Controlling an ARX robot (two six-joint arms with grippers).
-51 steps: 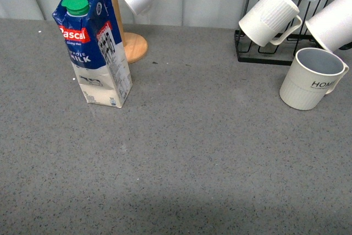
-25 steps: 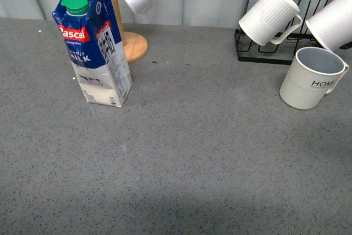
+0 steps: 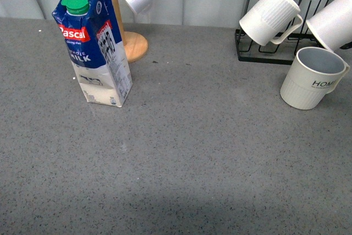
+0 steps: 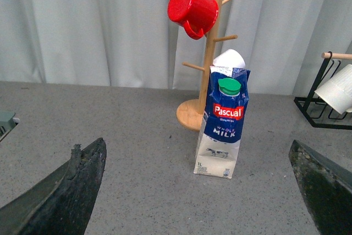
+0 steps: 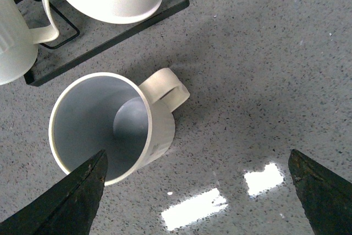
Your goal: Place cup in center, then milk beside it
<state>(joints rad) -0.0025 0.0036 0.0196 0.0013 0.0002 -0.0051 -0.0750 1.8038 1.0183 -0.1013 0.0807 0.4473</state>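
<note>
The off-white ribbed "HOME" mug (image 3: pixel 311 78) stands upright at the right side of the grey speckled table (image 3: pixel 192 152), just in front of the black wire rack (image 3: pixel 264 59) (2 white mugs (image 3: pixel 269 15) hang there). The right gripper (image 5: pixel 201 191) is off to its right, opened wide and empty. The tall blue-and-white milk carton (image 3: pixel 93 48) stands well apart on the left, beside the wooden mug tree (image 3: pixel 135 47). The left gripper (image 4: pixel 198 202) is opened wide too.

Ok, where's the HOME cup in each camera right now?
Front view: far right, cup standing just before the black rack.
Left wrist view: not in it; only the rack's end shows.
Right wrist view: seen from above, beside the rack.
Shared landmark: the black rack.
</note>
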